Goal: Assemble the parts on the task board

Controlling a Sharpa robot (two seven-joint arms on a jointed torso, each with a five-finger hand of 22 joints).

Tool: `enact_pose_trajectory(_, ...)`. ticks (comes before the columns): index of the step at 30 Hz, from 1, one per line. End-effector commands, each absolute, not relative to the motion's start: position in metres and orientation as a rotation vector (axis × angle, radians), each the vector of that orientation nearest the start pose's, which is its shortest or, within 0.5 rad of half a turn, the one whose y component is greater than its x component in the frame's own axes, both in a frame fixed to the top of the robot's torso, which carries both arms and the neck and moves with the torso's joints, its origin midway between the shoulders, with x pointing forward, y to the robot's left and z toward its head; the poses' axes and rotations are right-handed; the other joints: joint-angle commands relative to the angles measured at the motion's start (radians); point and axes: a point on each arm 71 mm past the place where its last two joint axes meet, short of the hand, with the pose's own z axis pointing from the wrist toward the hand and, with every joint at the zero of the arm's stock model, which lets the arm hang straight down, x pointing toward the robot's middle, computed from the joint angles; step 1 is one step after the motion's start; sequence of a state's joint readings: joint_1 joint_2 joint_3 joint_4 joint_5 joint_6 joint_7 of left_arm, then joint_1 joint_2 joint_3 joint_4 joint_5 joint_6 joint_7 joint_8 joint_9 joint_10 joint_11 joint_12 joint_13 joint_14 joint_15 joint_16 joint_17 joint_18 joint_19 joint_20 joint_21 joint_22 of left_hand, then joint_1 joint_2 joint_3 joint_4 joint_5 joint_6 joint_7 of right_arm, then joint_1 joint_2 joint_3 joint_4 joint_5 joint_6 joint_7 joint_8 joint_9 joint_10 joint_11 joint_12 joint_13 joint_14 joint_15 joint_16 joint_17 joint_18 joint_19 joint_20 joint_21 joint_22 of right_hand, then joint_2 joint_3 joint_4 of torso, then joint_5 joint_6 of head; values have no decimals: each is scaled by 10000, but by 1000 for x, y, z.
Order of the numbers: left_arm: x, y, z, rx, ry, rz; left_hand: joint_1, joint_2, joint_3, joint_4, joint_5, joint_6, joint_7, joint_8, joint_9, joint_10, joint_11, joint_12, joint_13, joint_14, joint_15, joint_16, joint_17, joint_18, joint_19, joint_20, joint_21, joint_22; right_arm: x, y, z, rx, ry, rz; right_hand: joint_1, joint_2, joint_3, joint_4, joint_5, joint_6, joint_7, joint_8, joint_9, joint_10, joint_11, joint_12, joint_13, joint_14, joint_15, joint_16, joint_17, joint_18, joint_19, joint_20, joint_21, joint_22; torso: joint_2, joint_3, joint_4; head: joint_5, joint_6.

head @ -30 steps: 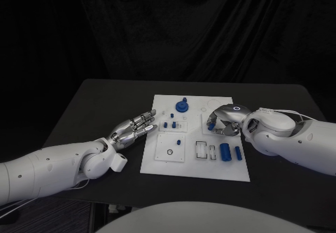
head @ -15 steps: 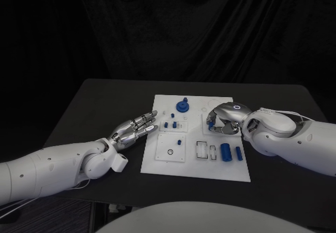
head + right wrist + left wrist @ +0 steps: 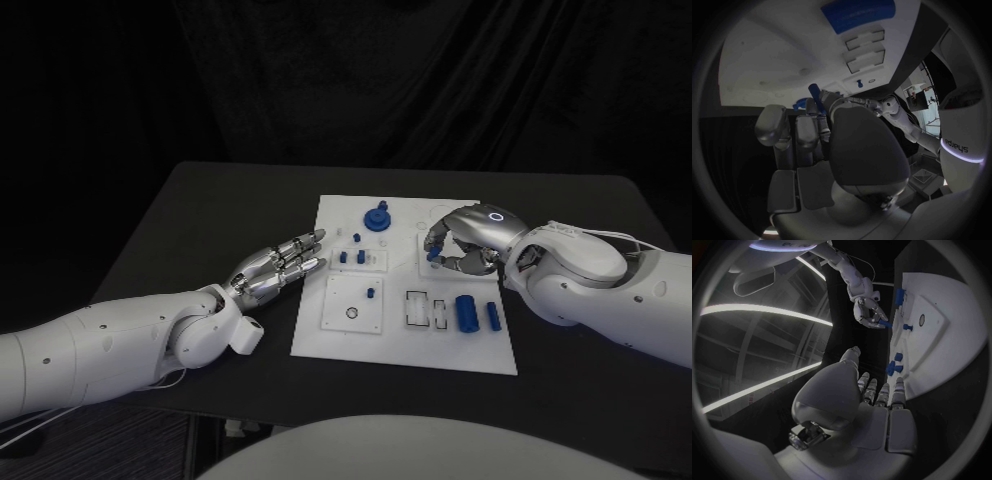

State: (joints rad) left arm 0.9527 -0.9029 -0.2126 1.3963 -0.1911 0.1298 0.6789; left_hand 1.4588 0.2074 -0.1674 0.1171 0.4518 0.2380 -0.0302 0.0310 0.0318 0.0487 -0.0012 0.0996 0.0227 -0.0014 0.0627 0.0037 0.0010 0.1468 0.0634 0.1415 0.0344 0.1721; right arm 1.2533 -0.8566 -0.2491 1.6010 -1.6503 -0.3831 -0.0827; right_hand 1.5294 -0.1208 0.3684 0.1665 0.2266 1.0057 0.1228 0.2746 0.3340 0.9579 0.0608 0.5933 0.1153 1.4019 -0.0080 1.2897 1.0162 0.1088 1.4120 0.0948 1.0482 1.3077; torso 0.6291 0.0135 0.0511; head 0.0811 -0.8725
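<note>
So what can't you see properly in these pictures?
- Head view: the right hand covers the board beneath it, so the hole its blue peg is aimed at is hidden.
- Right wrist view: the fingers hide most of the peg.
- Left wrist view: the left hand blocks the near board edge.

I am seeing a white board (image 3: 329, 340) lying on a black table (image 3: 202, 220), with blue pieces (image 3: 464, 311) sitting on it. My silver right hand (image 3: 464, 243) is pinching a blue peg (image 3: 814, 93); my silver left hand (image 3: 274, 266) is showing on a white arm (image 3: 101, 345).
</note>
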Motion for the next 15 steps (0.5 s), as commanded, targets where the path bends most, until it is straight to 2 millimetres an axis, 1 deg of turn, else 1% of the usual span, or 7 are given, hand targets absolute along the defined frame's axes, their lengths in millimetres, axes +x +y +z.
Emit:
enact_pose_trajectory(1,400,256,-327,-10063,16159,-18346,-31,20,39,-14,14,-8,64,30,13,3,-84,-3,-7,14,-4,-37,-10,27,-6,13,24,-16,438,-175,-204,-4487,15935,6484,32,70,-6,-69,53,138,-20,89,573,89,0,-82,-5,17,-70,-61,-23,-106,-12,-53,38,1336,1,-2,-12,58,-2)
enact_pose_trajectory(4,400,256,-327,-10063,16162,-18334,-31,20,39,-14,14,-8,64,30,13,3,-84,-3,-7,14,-4,-37,-10,27,-6,13,24,-16,428,-164,-190,-4681,15721,6919,27,36,-12,-83,75,154,-27,95,613,146,-11,-120,-11,41,-78,-40,31,-115,5,-59,86,1348,0,-1,-6,55,-2)
enact_pose_trajectory(7,400,255,-327,-10060,16167,-18337,-33,17,39,-16,12,-5,66,30,13,4,-84,-1,-7,14,-10,-37,-10,30,-6,10,24,-17,419,-152,-184,-4907,15617,7348,22,17,-7,-96,113,166,-37,96,656,229,-26,-159,-15,81,-92,-7,101,-131,39,-71,175,1369,0,-7,15,61,-2)
enact_pose_trajectory(8,400,255,-328,-10058,16169,-18345,-33,17,39,-16,12,-5,66,30,13,4,-84,-1,-7,14,-10,-37,-10,30,-6,10,24,-17,415,-147,-182,-5021,15626,7509,20,9,-3,-104,144,181,-45,100,681,269,-37,-181,-16,107,-102,15,145,-139,60,-78,226,1382,0,-4,8,86,-2)
enact_pose_trajectory(11,400,254,-328,-10053,16174,-18368,-33,17,39,-16,12,-5,66,30,13,4,-84,-1,-7,14,-10,-37,-10,30,-6,10,24,-17,407,-132,-182,-5339,15741,7886,-4,-16,5,-117,221,190,-59,91,741,356,-56,-257,-24,231,-125,149,391,-188,161,-101,497,1448,2,-2,4,146,-2)
enact_pose_trajectory(15,401,253,-328,-10031,16151,-18419,-38,17,41,-15,9,-8,68,30,12,2,-85,-5,-8,14,-16,-37,-10,35,-9,6,22,-24,399,-114,-189,-5738,16008,8318,-11,-14,13,-122,237,192,-63,85,766,383,-62,-291,-26,277,-132,194,470,-201,192,-109,571,1467,-4,-5,0,227,-2)
